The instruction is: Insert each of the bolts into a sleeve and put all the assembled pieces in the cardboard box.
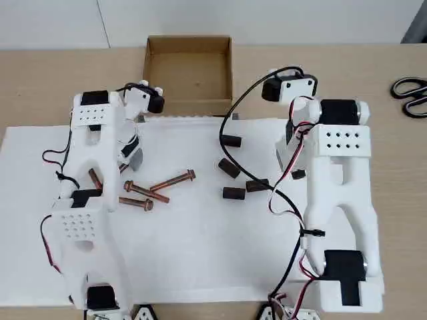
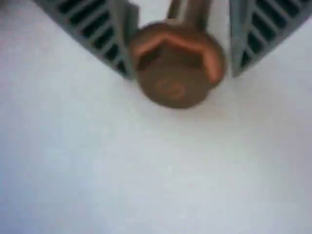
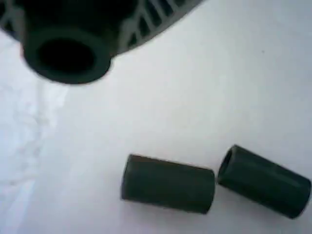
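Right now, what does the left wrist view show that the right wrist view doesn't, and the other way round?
Left wrist view, not the right: a copper bolt, head toward the camera, within the left gripper. Right wrist view, not the left: a black sleeve clamped in the right gripper, open end toward the camera, and two more sleeves lying on the white sheet. Both: the white sheet beneath a gripper with one part in it.

A copper bolt and a black sleeve sit gripped; others lie scattered.
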Tool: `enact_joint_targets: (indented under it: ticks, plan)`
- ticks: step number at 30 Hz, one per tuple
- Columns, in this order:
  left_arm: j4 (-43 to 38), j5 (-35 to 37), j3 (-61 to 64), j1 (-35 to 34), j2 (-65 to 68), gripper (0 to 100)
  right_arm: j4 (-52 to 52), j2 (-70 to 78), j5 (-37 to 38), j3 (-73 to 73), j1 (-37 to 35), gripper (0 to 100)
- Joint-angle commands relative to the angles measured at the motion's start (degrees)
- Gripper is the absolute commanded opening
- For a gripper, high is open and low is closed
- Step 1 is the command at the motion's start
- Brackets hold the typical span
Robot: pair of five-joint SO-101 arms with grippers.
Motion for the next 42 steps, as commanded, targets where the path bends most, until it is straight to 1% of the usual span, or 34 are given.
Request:
enact_joint_targets:
  ticks: [1,2,6,8,10,12,15,16,20,25,27,29,31,35,38,42]
  plan:
    - [-0.26,0.09,-1.71,-0.44,0.97,2,-0.66,-2.51,0.44,-0.26,0.22,0.3]
    - [0.53,0.09,-1.89,-0.44,1.14,0,-0.66,-2.68,0.44,-0.35,0.22,0.3]
    - [3.52,0.18,-2.24,0.44,0.62,1,-0.57,-2.86,0.62,-0.44,0.22,0.3]
    - [5.80,0.53,-4.53,0.97,0.53,1,-0.31,-2.95,0.44,-0.79,0.13,0.3]
    - [9.67,2.37,-9.36,1.32,-0.44,1,-0.04,-4.18,0.26,-1.85,0.13,0.3]
    - [9.76,4.92,-12.09,1.32,-3.43,1,-0.04,-7.08,0.26,-2.29,0.13,0.3]
    - [9.76,6.77,-12.26,2.81,-12.31,1,-0.04,-14.11,0.62,-2.11,0.13,0.3]
    - [9.76,8.09,-10.95,3.60,-15.56,0,-0.04,-16.48,0.62,-2.02,0.13,0.3]
    - [9.76,17.23,-1.98,7.56,-30.24,0,-0.04,-25.45,0.70,-0.53,0.48,0.3]
    - [9.23,18.64,14.55,10.90,-51.16,0,-0.22,-37.32,0.70,8.18,0.31,0.3]
    - [8.62,22.59,21.67,11.52,-59.25,0,-0.57,-42.33,0.26,13.36,0.31,0.3]
    - [5.10,28.13,28.79,11.25,-67.08,0,-1.80,-47.16,0.18,18.64,0.31,0.3]
    - [0.26,33.49,36.53,10.64,-74.73,0,-5.76,-51.65,0.18,24.18,0.31,0.3]
    - [-13.19,43.60,53.85,10.11,-88.00,0,-18.42,-59.65,-0.35,36.04,0.22,0.3]
    - [-22.51,50.11,65.01,10.37,-97.49,0,-26.33,-64.48,-4.75,44.75,-0.40,0.3]
    - [-33.41,59.16,76.35,11.08,-109.45,0,-30.99,-69.49,-8.88,52.57,-7.87,0.3]
